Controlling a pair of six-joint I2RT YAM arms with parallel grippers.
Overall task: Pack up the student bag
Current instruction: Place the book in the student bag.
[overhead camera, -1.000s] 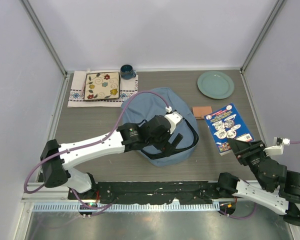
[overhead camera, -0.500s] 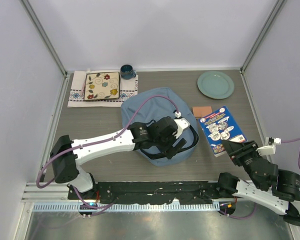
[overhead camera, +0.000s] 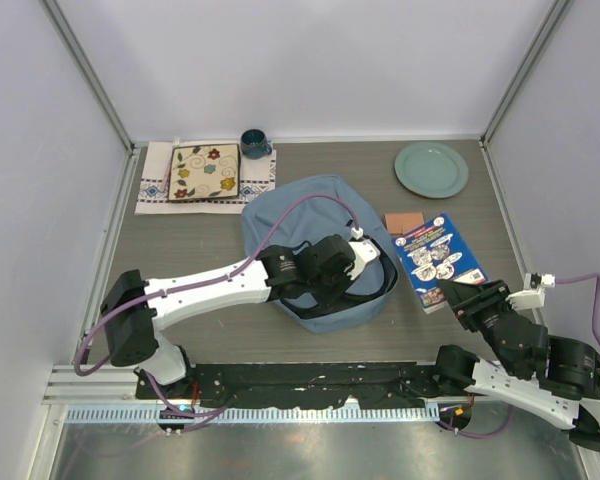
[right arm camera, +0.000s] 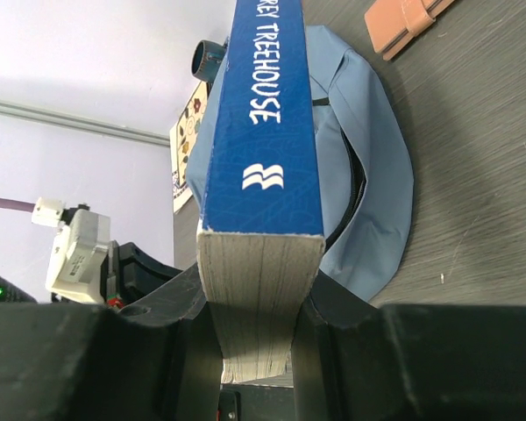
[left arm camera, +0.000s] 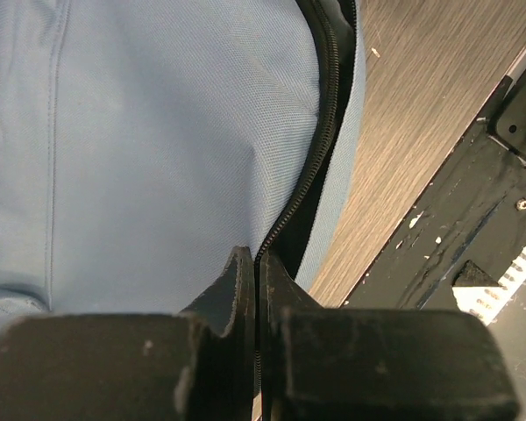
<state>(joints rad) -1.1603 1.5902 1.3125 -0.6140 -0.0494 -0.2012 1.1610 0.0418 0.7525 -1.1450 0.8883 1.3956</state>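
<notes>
I am seeing my left end effector [left arm camera: 257, 263] pressing together at the student bag [left arm camera: 158, 132] zipper [left arm camera: 320, 149]; my right end effector [right arm camera: 259, 307] is pinching the book [right arm camera: 261, 114].

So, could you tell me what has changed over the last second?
The left gripper lowered slightly to the student bag and closed on its zipper edge. The right gripper, holding the book, carried it left, closer to the bag. The bag, plate, mug and tan case stayed put.
</notes>
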